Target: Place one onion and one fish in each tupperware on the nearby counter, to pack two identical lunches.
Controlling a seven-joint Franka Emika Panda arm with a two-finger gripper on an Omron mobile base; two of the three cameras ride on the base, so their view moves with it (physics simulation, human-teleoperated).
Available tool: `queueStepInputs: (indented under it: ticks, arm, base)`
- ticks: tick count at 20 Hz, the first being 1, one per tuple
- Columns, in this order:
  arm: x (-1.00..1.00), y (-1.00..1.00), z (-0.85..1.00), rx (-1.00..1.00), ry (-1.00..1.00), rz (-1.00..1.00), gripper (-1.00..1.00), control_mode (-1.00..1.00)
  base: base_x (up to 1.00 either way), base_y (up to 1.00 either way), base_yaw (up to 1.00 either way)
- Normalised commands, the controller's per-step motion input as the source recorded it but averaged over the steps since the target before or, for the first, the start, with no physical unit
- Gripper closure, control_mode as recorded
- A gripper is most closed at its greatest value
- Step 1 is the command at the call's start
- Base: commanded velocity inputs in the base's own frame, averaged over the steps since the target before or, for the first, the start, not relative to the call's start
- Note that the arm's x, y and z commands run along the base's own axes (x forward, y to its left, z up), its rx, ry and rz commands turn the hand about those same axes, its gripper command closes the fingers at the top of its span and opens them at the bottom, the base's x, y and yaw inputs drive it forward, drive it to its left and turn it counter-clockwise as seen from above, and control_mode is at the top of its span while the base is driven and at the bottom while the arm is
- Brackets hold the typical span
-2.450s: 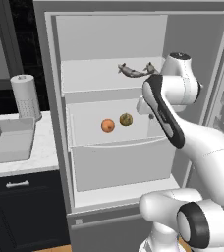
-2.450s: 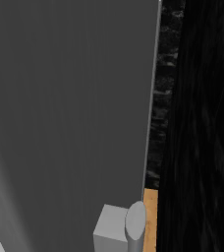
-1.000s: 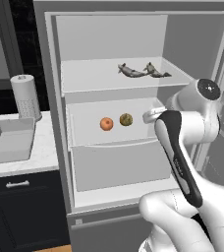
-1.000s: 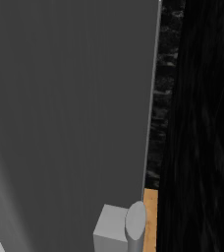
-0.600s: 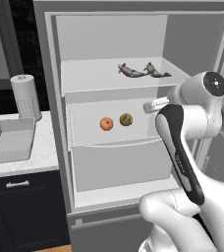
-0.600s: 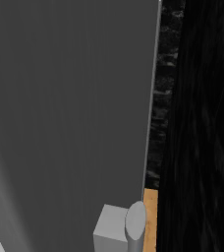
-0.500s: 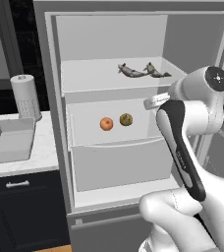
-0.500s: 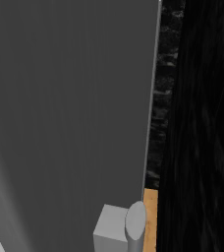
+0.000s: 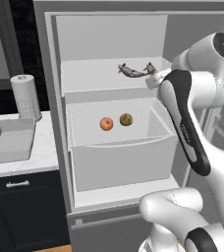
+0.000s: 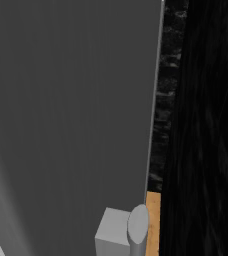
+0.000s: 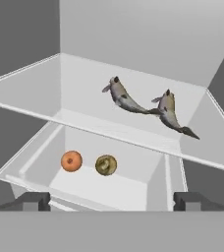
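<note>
Where slender fish (image 11: 125, 99) lie, round onions (image 11: 71, 161)

I have the pincer (image 11: 112, 201) out in front of the open fridge (image 9: 50, 98). Ahead and above it, two fish (image 11: 121, 96) (image 11: 169, 112) lie end to end on the shelf (image 11: 45, 93), the left one's tail nearly touching the other. Ahead and below, left of centre, two onions (image 11: 71, 161) (image 11: 105, 165) sit side by side in the drawer (image 11: 148, 189). Far left, a tupperware (image 9: 8, 142) on the counter (image 9: 42, 157), a paper roll (image 9: 25, 97) behind it.
</note>
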Motion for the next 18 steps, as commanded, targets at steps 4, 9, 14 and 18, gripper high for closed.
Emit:
queueStepInputs:
  ticks: [4,9,14,18]
  arm:
    - [0.34,0.0,0.1,0.0,0.0,0.03,-1.0,-1.0]
    - [0.57,0.0,0.0,0.0,0.01,0.04,-1.0,-1.0]
    - [0.59,0.01,-0.2,0.0,0.0,0.04,-1.0,-1.0]
    - [0.56,0.06,-0.34,0.0,0.0,0.04,-1.0,-1.0]
  base:
    - [0.0,0.0,0.0]
    - [0.0,0.0,0.0]
    - [0.0,0.0,0.0]
    - [0.0,0.0,0.0]
